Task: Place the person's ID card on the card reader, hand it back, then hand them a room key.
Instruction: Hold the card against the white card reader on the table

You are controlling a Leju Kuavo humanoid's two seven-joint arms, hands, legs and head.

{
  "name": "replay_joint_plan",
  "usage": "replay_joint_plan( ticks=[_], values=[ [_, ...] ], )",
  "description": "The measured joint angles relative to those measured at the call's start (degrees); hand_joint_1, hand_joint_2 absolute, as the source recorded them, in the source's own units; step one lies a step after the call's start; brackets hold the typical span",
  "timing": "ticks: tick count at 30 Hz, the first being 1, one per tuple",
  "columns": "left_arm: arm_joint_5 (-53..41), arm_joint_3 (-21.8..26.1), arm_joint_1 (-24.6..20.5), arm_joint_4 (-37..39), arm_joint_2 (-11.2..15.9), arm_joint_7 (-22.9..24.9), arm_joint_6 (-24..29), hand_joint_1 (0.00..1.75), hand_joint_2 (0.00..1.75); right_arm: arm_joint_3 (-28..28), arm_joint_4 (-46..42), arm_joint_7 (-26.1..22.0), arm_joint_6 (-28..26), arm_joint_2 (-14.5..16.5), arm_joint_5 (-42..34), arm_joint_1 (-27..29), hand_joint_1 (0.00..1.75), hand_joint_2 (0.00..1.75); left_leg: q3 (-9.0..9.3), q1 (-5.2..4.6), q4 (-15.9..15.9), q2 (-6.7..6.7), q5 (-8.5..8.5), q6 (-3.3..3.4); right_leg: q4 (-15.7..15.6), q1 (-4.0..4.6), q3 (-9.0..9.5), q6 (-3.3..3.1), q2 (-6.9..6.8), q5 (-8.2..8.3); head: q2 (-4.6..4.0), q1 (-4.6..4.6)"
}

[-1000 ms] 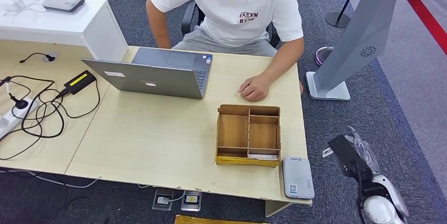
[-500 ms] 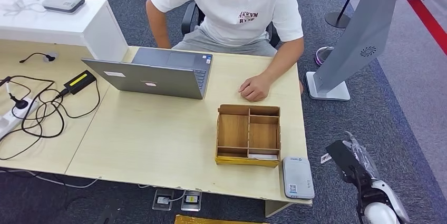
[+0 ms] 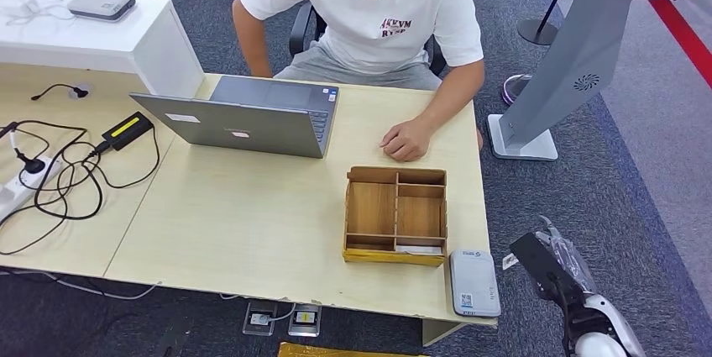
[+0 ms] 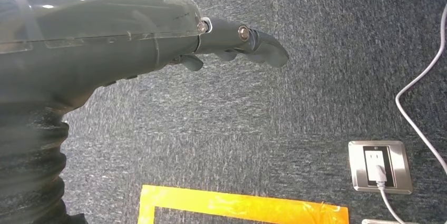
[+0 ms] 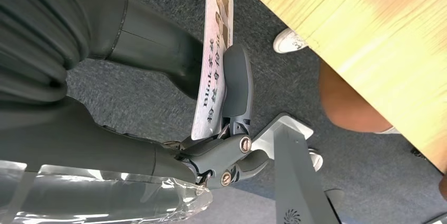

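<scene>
My right hand (image 3: 550, 263) hangs low beside the table's right front corner, pinching the ID card (image 3: 510, 261) between thumb and fingers. In the right wrist view the ID card (image 5: 213, 60) stands at a slant in that hand (image 5: 232, 153), printed with text and a photo. The grey card reader (image 3: 473, 281) lies on the table's front right corner, just left of the card. A wooden divided box (image 3: 395, 214) behind the reader holds a white card (image 3: 418, 249). My left hand (image 4: 240, 42) hangs over the carpet, fingers stretched out and holding nothing.
A person sits behind the table with one hand (image 3: 405, 140) resting near the box. A laptop (image 3: 243, 122) stands left of it, and cables and a power strip (image 3: 34, 176) lie at the far left. A grey kiosk stand (image 3: 562, 63) rises on the right.
My right hand has moved left with the ID card, closer to the table's corner and the card reader. The person's hand has stayed put.
</scene>
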Motion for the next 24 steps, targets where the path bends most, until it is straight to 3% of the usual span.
replay_joint_plan(
  ticks=[24],
  values=[
    [1.05,0.0,-0.1,-0.54,-0.82,-0.07,0.84,0.0,1.75,4.8,-0.03,0.64,0.77,-0.81,0.07,-0.07,1.75,1.75,0.01,0.0,0.0,0.02,0.0,0.0,0.0,0.0,-0.01,0.0,0.02,0.0,0.0,-0.01]
  ],
)
